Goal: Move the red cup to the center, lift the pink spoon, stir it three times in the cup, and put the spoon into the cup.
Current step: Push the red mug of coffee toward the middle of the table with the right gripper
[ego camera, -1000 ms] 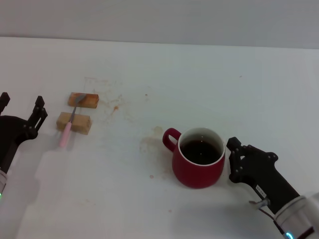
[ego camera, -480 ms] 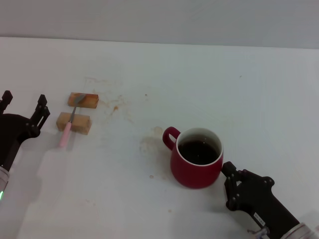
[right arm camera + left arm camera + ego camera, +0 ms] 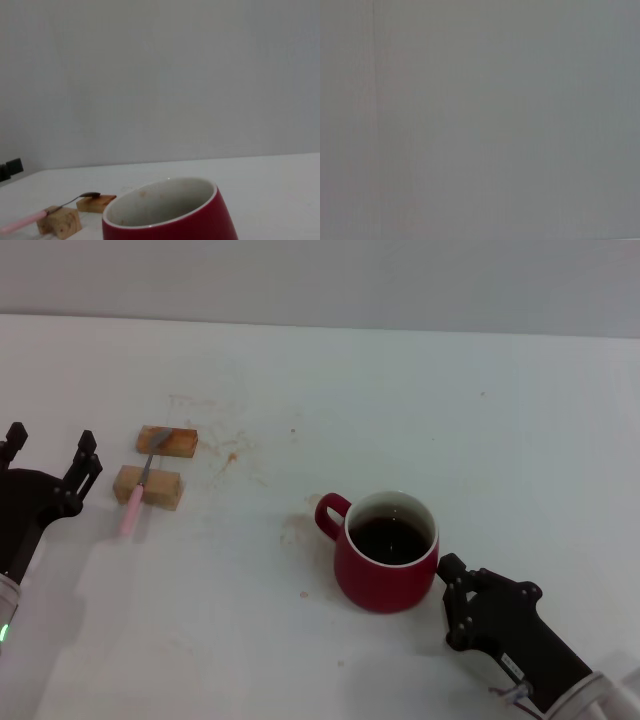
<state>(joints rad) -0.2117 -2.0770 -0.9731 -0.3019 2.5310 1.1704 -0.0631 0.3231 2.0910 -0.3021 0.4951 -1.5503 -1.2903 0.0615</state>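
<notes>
The head view is showing dark liquid in the glossy red cup [image 3: 386, 552], standing near the table's [image 3: 480, 420] middle. The right gripper [image 3: 452, 602] is sitting against it; its jaw state cannot be told. The right wrist view is revealing the pink spoon [image 3: 47, 212] bridging two wooden blocks [image 3: 60, 222]. The left gripper [image 3: 50, 458], jaws apart, is idling at the left edge.

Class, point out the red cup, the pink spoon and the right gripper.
red cup [image 3: 385, 585], head view, outer red wall.
pink spoon [image 3: 131, 510], head view, pink handle.
right gripper [image 3: 452, 602], head view, between the fingertips beside the cup.
</notes>
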